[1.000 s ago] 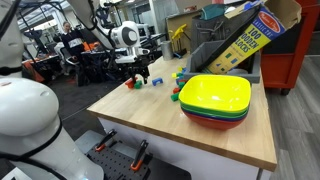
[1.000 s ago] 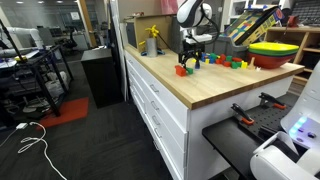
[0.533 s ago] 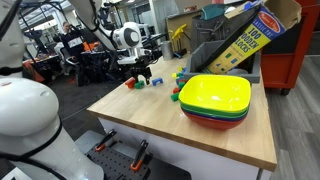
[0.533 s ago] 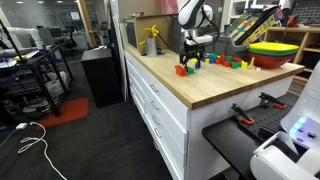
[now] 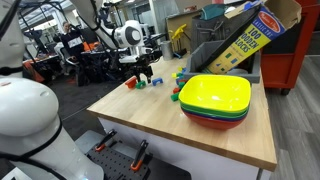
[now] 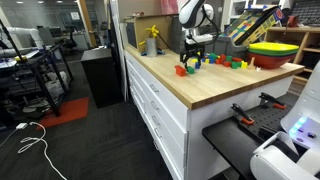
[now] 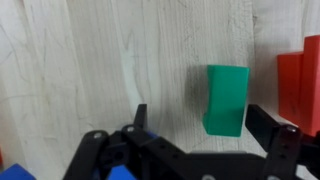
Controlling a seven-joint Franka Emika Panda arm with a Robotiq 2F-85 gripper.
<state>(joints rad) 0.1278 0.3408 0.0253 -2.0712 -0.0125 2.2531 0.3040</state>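
Note:
My gripper point(image 7: 205, 122) is open, fingers pointing down at the wooden table. A green block point(image 7: 225, 98) lies on the table between the two fingers, closer to the right one, and touches neither. A red block point(image 7: 303, 85) sits at the right edge of the wrist view. In both exterior views the gripper point(image 5: 144, 72) point(image 6: 192, 57) hovers low over the table's far end, above a green block point(image 5: 141, 83) and beside a red block point(image 5: 130, 84) point(image 6: 181, 70).
A stack of bowls with a yellow one on top point(image 5: 215, 95) point(image 6: 275, 50) stands on the table. Several loose coloured blocks point(image 5: 177, 92) point(image 6: 225, 62) lie between it and the gripper. A wood-blocks box point(image 5: 245, 40) leans behind. A yellow object point(image 6: 151, 40) stands near the table's corner.
The arm has shifted very slightly over the blocks. The jaws stay open and the blocks have not moved.

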